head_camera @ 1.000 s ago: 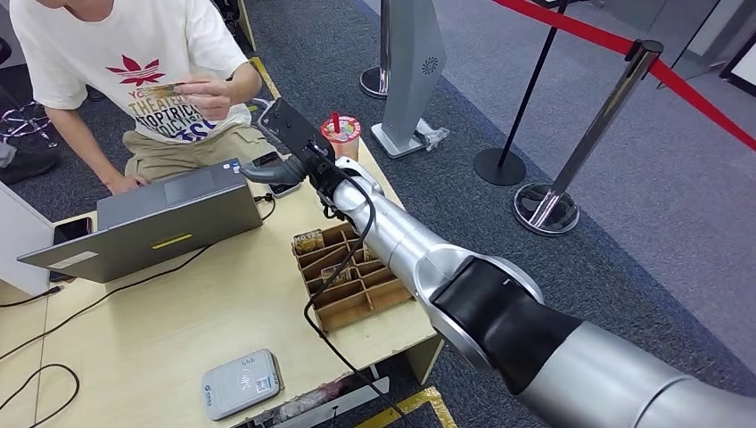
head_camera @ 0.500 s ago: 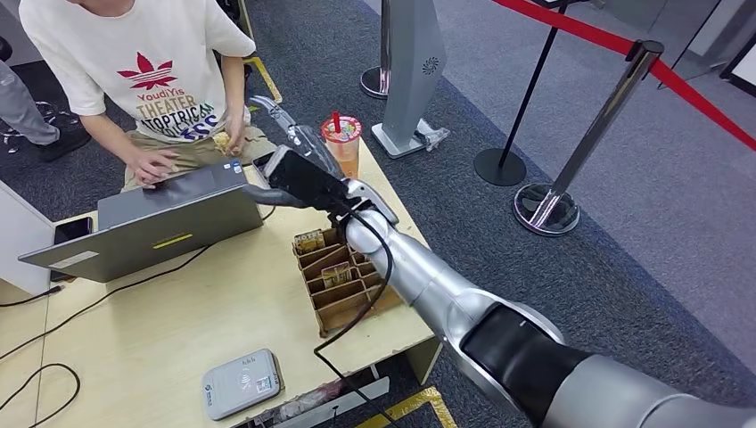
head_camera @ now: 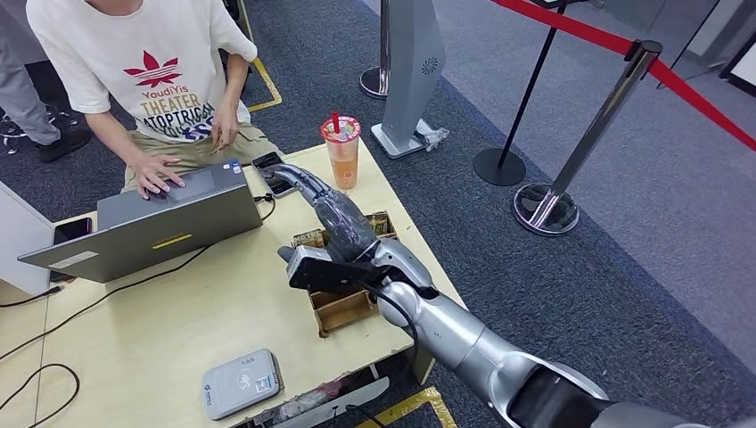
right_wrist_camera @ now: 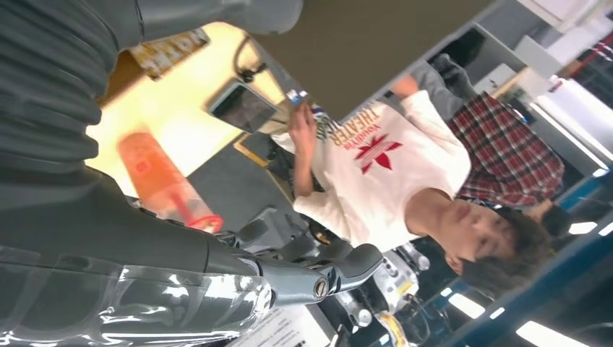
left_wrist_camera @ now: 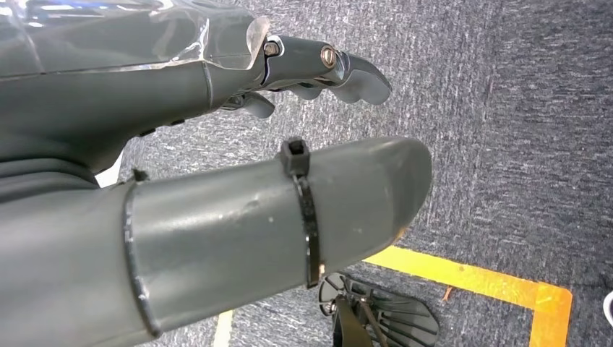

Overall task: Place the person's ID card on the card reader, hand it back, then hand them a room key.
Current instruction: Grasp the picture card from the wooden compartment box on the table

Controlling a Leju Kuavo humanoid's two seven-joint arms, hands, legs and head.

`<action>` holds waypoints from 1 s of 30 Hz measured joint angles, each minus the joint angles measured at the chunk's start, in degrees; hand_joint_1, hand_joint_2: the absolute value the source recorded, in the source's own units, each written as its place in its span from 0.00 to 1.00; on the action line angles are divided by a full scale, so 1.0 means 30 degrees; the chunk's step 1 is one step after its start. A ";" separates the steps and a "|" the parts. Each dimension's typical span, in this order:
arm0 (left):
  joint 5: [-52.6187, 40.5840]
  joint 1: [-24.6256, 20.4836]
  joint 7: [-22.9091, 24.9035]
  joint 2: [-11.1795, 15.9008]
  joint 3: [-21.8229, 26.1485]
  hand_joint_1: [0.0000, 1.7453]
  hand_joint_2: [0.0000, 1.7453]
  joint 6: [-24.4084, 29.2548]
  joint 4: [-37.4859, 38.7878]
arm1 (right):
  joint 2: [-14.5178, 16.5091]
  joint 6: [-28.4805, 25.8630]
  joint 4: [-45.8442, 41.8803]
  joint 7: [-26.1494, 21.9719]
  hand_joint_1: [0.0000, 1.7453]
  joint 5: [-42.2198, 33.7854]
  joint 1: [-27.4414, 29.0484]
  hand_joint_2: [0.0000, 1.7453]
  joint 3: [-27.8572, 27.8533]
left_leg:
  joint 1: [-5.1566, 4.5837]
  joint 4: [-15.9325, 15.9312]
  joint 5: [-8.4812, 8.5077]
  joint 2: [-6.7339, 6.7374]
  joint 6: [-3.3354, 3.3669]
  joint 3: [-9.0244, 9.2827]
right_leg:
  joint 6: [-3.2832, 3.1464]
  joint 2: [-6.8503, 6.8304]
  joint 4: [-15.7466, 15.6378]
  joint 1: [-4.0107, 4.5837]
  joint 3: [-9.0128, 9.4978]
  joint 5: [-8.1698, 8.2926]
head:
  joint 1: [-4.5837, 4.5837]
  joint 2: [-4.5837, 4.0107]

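- Head view: my right hand [head_camera: 328, 234] hangs over the wooden card organizer [head_camera: 349, 308] on the yellow desk [head_camera: 178, 330], fingers stretched out toward the far edge and holding nothing I can make out. Judging by the task, the room key is what I need next. The key cards [head_camera: 309, 239] stand in the slots at the box's far end, just beside and below my palm, so the reach is short and downward. The box's long axis runs away from me, roughly in line with my forearm. The card reader [head_camera: 241, 382] lies near the desk's front edge, well apart from my hand, with nothing on it. I cannot pick out the ID card. The person [head_camera: 160, 62] sits across the desk, one hand on the laptop [head_camera: 152, 223], with a drink cup [head_camera: 341, 150] close by.
- Left wrist view: my left hand [left_wrist_camera: 217, 166] hangs over grey carpet, fingers loosely extended and grasping nothing. It is far from the desk, so the right arm is plainly the nearer one.
- Right wrist view: my right hand's fingers [right_wrist_camera: 347, 264] are apart and empty; beyond them are the person and the cup.
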 joint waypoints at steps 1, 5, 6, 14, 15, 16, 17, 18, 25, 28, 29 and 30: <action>0.0024 0.0003 0.0002 0.0005 0.0026 0.00 0.00 0.0000 0.0000 | -0.0069 -0.0068 -0.0002 0.0042 0.41 0.0146 0.0190 1.00 0.0011 | 0.0000 0.0000 0.0000 0.0000 0.0000 0.0000 | 0.0000 0.0000 0.0000 0.0000 0.0000 0.0000 | 0.0000 0.0000; 0.0102 0.0007 0.0000 0.0035 0.0055 0.00 0.00 0.0000 0.0000 | -0.0281 -0.0285 -0.0002 0.0188 0.66 0.0588 0.0753 1.00 0.0066 | 0.0000 0.0000 0.0000 0.0000 0.0000 -0.0001 | 0.0000 0.0000 0.0000 0.0000 0.0000 0.0000 | -0.0002 0.0000; 0.0117 0.0009 -0.0002 0.0051 0.0060 0.00 0.00 -0.0002 0.0000 | -0.0325 -0.0310 -0.0002 0.0235 0.69 0.0697 0.0860 1.00 0.0097 | 0.0000 0.0000 0.0000 0.0000 0.0000 -0.0001 | 0.0000 0.0000 0.0000 0.0000 0.0000 0.0000 | -0.0002 0.0000; 0.0181 0.0027 -0.0044 0.0128 0.0106 0.00 0.00 -0.0045 0.0000 | -0.0632 -0.0399 0.0047 0.0672 0.69 0.1449 0.1507 1.00 0.0368 | 0.0000 0.0000 0.0000 0.0000 0.0000 -0.0001 | 0.0000 0.0001 0.0000 0.0000 0.0000 0.0000 | -0.0002 0.0000; 0.0181 0.0028 -0.0060 0.0131 0.0110 0.00 0.00 -0.0056 0.0000 | -0.0691 -0.0476 0.0063 0.0745 0.67 0.1600 0.1567 1.00 0.0390 | 0.0000 0.0000 0.0000 0.0000 0.0000 -0.0001 | 0.0000 0.0001 0.0000 0.0000 0.0000 0.0000 | -0.0002 0.0000; 0.0181 0.0030 -0.0080 0.0133 0.0111 0.00 0.00 -0.0067 0.0000 | -0.0756 -0.0578 0.0074 0.0834 0.66 0.1784 0.1631 1.00 0.0408 | 0.0000 0.0000 0.0000 0.0000 0.0000 -0.0001 | 0.0000 0.0001 0.0000 0.0000 0.0000 0.0000 | -0.0002 0.0000; 0.0181 0.0032 -0.0104 0.0137 0.0113 0.00 0.00 -0.0069 0.0000 | -0.0829 -0.0682 0.0080 0.0918 0.66 0.1986 0.1700 1.00 0.0423 | -0.0001 0.0000 0.0000 0.0000 0.0000 -0.0001 | 0.0000 0.0001 0.0000 0.0000 0.0000 0.0000 | 0.0000 0.0000; 0.0181 0.0034 -0.0120 0.0138 0.0115 0.00 0.00 -0.0071 0.0000 | -0.0904 -0.0780 0.0080 0.1004 0.64 0.2200 0.1778 1.00 0.0439 | -0.0001 0.0000 0.0000 0.0000 0.0000 -0.0001 | 0.0000 0.0000 0.0000 0.0000 0.0000 0.0000 | 0.0000 0.0000; 0.0181 0.0043 -0.0151 0.0151 0.0131 0.00 0.00 -0.0118 0.0000 | -0.1380 -0.1310 0.0078 0.1785 0.52 0.4063 0.2290 1.00 0.0565 | -0.0002 0.0000 0.0000 0.0000 0.0001 -0.0001 | 0.0000 0.0000 0.0000 -0.0001 0.0000 0.0000 | -0.0002 0.0000; 0.0204 0.0044 -0.0151 0.0153 0.0155 0.00 0.00 -0.0124 0.0000 | -0.1465 -0.1383 0.0073 0.2057 0.44 0.4637 0.2538 1.00 0.0596 | -0.0001 0.0000 0.0000 0.0000 0.0001 -0.0001 | 0.0000 0.0001 0.0000 -0.0001 0.0000 0.0000 | -0.0002 0.0000; 0.0217 0.0044 -0.0151 0.0151 0.0162 0.00 0.00 -0.0124 0.0000 | -0.1485 -0.1389 0.0069 0.2139 0.43 0.4810 0.2625 1.00 0.0610 | -0.0001 0.0000 0.0000 0.0000 0.0001 -0.0001 | 0.0000 0.0000 0.0000 -0.0001 0.0000 0.0000 | -0.0002 0.0000; 0.0228 0.0045 -0.0151 0.0149 0.0166 0.00 0.00 -0.0124 0.0000 | -0.1507 -0.1389 0.0066 0.2195 0.43 0.4956 0.2710 1.00 0.0627 | -0.0001 0.0000 0.0000 0.0000 0.0000 -0.0001 | 0.0000 0.0000 0.0000 0.0000 0.0000 0.0000 | -0.0002 0.0000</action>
